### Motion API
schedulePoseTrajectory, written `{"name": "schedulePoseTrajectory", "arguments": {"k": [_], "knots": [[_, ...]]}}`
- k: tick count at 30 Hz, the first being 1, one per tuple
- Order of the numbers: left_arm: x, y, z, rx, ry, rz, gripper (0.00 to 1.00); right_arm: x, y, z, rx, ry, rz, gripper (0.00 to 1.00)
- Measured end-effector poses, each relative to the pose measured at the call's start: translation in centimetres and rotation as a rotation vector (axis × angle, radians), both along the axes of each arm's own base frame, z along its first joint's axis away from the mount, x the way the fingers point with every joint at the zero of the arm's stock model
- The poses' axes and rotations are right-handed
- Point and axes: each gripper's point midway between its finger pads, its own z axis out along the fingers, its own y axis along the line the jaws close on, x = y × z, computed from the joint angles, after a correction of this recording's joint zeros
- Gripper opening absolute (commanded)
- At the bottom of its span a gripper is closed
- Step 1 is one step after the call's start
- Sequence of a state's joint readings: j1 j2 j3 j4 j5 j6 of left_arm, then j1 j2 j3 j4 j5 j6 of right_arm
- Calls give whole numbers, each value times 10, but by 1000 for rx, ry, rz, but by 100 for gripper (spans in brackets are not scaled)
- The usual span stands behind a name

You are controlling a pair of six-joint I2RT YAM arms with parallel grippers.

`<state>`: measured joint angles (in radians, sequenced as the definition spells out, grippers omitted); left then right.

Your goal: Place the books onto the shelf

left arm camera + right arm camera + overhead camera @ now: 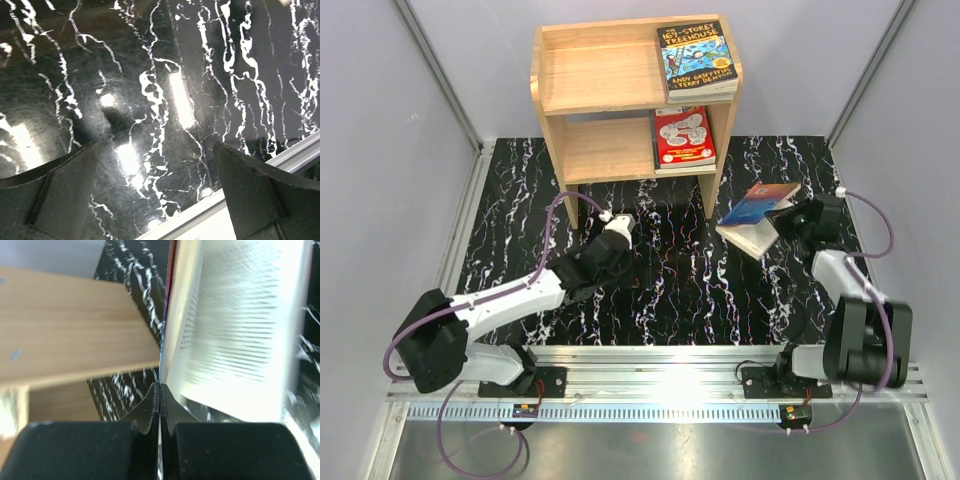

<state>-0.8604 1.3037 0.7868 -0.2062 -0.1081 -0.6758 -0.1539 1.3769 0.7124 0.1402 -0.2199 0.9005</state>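
Blue-orange book [758, 213] is tilted and fanned apart in front of the shelf [610, 100], to its right; its title cannot be read, page print is blurred in the right wrist view, and contact with the bench [510, 230] cannot be judged. The right tool [786, 222] is clamped on its thin cover edge. Red book [684, 136] on the lower tier is partly hidden beneath the top tier, where a blue Treehouse book [697, 58] is laid flat. Left tool [616, 232] is spread wide over the bench
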Motion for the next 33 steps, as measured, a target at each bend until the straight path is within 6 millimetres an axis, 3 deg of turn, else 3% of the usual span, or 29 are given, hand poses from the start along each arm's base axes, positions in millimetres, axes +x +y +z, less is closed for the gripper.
{"name": "schedulePoseTrajectory", "arguments": {"k": [8,13,16,17,18,21,24,26,29,33], "knots": [[4,-26,6,-104,20,-23,99,-81,8,83,-99,-141,21,0],[4,-65,5,-293,59,-72,99,-116,21,93,-96,-146,73,0],[-4,-84,-17,-403,138,-91,99,-131,24,84,-106,-83,98,4],[-7,-88,-25,-422,162,-93,99,-133,24,80,-111,-56,101,22],[-11,-91,-37,-441,202,-91,99,-135,22,77,-119,-24,103,50],[-22,-98,-55,-480,272,-91,99,-125,16,66,-159,94,131,64],[-28,-109,-44,-531,271,-123,99,-94,1,37,-192,258,148,64],[-33,-113,-41,-536,268,-141,99,-77,-15,2,-194,366,138,66],[-38,-111,-35,-516,259,-157,99,-80,-48,-38,-175,500,77,66],[-31,-104,-22,-447,205,-139,99,-85,-89,-66,-169,595,-34,66]]}}
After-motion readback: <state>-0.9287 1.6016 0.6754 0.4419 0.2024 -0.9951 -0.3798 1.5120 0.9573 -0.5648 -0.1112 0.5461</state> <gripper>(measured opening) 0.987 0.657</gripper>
